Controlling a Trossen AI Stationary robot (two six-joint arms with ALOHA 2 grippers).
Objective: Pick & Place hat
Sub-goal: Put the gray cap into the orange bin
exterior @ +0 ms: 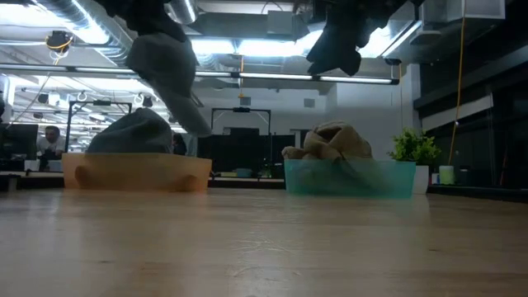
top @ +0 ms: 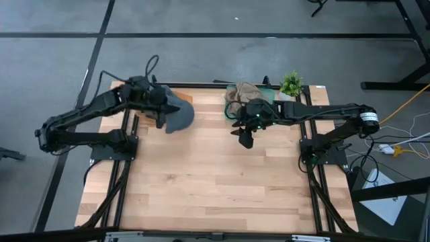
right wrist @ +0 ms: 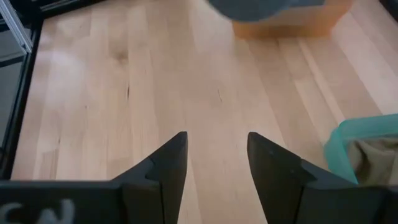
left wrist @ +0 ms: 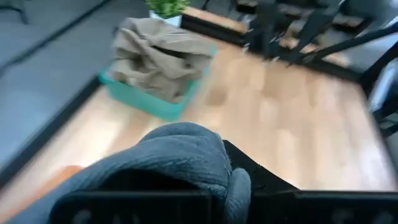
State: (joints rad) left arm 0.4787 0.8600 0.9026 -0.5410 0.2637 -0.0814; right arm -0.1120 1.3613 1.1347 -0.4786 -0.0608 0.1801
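From above, the left gripper (top: 158,107) is closed tight on a soft grey cloth hat (top: 178,112), up over the table's far left part; the right gripper (top: 244,139) hangs open and empty near a see-through green plastic tub (top: 269,96) of tan hats (top: 243,94). From the table-level view, the grey hat (exterior: 167,70) dangles above an orange plastic tub (exterior: 136,172). The left wrist view shows the hat (left wrist: 180,158) pinched; the right wrist view shows spread fingers (right wrist: 166,167) over bare wooden table (right wrist: 124,93).

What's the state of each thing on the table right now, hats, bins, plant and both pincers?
Grey hat: lifted off the table, hanging from the left pincer.
Left pincer: shut on the grey hat, raised by the orange bin.
Right pincer: open, empty, above bare table.
Orange bin: on the table, another grey hat inside.
Teal bin: on the table, piled with tan hats.
Potted plant: upright at the table's edge.
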